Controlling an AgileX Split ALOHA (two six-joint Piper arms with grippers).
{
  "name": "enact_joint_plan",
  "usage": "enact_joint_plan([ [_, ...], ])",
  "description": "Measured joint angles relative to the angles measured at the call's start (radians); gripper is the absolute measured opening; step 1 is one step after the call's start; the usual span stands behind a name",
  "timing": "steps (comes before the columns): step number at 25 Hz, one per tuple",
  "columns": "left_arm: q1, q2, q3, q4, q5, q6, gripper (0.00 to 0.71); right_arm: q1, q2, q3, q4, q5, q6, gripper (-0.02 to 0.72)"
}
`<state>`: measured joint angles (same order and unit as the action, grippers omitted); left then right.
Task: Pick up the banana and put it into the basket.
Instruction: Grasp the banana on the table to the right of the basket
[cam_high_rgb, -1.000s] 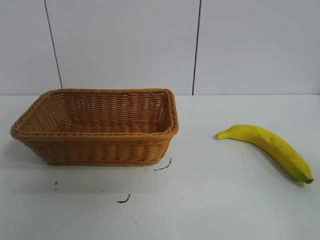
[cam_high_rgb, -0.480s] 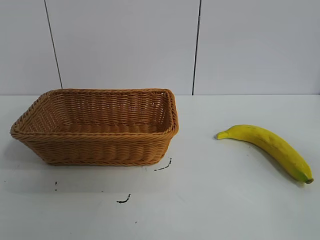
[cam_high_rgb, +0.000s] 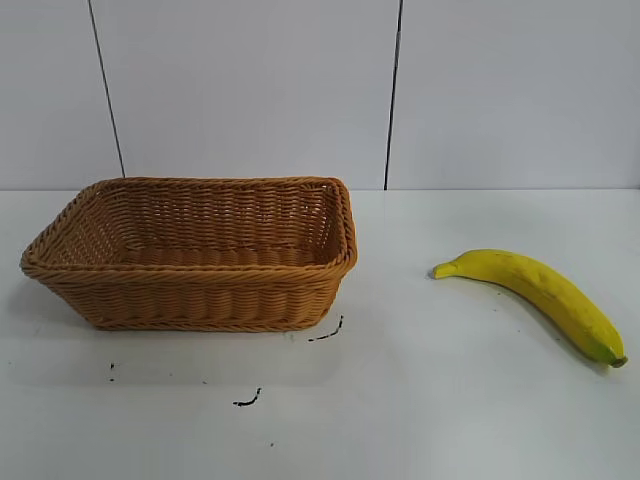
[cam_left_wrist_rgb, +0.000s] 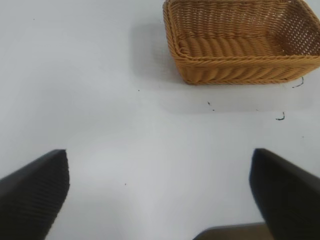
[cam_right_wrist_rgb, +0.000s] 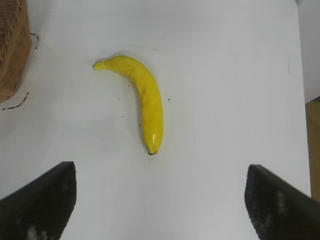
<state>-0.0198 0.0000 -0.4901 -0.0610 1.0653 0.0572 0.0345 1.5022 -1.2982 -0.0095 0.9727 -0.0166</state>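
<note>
- Exterior view: the basket (cam_high_rgb: 195, 255) sits on the left half of the white surface (cam_high_rgb: 420, 400), open side up, nothing inside it. None of my arms show up here.
- The banana (cam_high_rgb: 535, 295) lies flat on the right half, well apart from the basket, with bare surface between them. Its stem end points toward the basket and the dark tip points away, nearer the camera.
- A few small black marks (cam_high_rgb: 325, 333) on the surface just in front of the basket's right corner, one more a bit nearer the camera.
- Left wrist view: my left jaws (cam_left_wrist_rgb: 160, 195) hang up above the surface, spread wide, holding nothing. The basket (cam_left_wrist_rgb: 240, 42) is farther off ahead of them, not between the fingers.
- Right wrist view: my right jaws (cam_right_wrist_rgb: 160, 200) are also spread wide and up in the air, gripping nothing. The banana (cam_right_wrist_rgb: 142, 97) lies ahead of the gap between the fingers, not touching either one, dark tip nearest to me. A bit of basket (cam_right_wrist_rgb: 12, 47) pokes in at the frame's edge.
</note>
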Motion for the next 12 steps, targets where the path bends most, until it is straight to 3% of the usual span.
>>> enact_joint_plan([
  [6, 0.0, 0.0, 0.0, 0.0, 0.0, 0.0, 0.695, 0.0, 0.221, -0.156, 0.009, 0.056, -0.06, 0.656],
  [12, 0.0, 0.0, 0.0, 0.0, 0.0, 0.0, 0.695, 0.011, 0.328, -0.235, 0.009, 0.084, -0.223, 0.656],
])
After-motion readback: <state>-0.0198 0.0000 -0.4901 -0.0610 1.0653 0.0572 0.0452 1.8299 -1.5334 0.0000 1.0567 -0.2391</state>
